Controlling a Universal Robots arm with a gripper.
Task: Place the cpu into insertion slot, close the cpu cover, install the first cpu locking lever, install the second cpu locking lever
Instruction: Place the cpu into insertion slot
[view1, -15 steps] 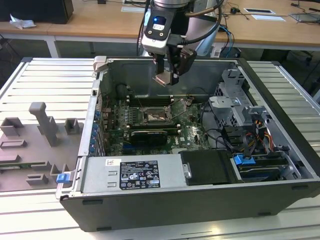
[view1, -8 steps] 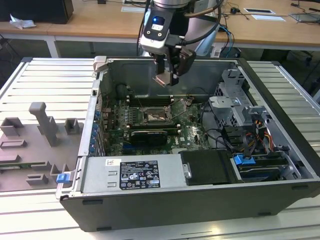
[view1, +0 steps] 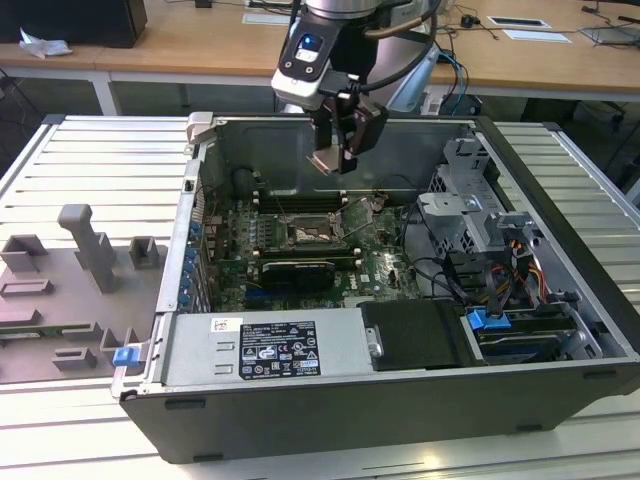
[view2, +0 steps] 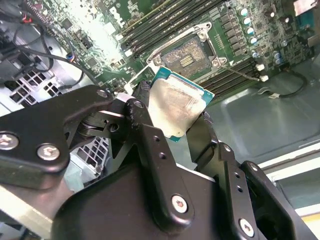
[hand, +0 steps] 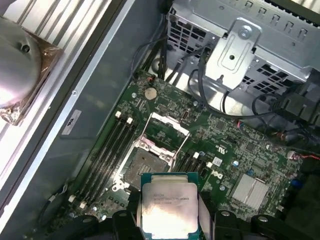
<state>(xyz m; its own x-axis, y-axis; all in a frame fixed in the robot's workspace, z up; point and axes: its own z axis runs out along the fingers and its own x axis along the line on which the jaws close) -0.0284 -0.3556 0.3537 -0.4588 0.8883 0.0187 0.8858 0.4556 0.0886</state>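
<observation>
I've got the cpu (hand: 167, 210) pinched edge-to-edge in my gripper (view2: 173, 114), hanging above the bare insertion slot (hand: 145, 162) (cpu cover (hand: 165, 131) swung open beside it) inside the computer case (view1: 300, 430).

Slatted table (view1: 100, 160) bears computer case (view1: 330, 430) and grey jigs (view1: 85, 240).

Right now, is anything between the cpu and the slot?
Nothing visible. The gripper holds the cpu above the board. The slot lies bare with its cover open.
</observation>
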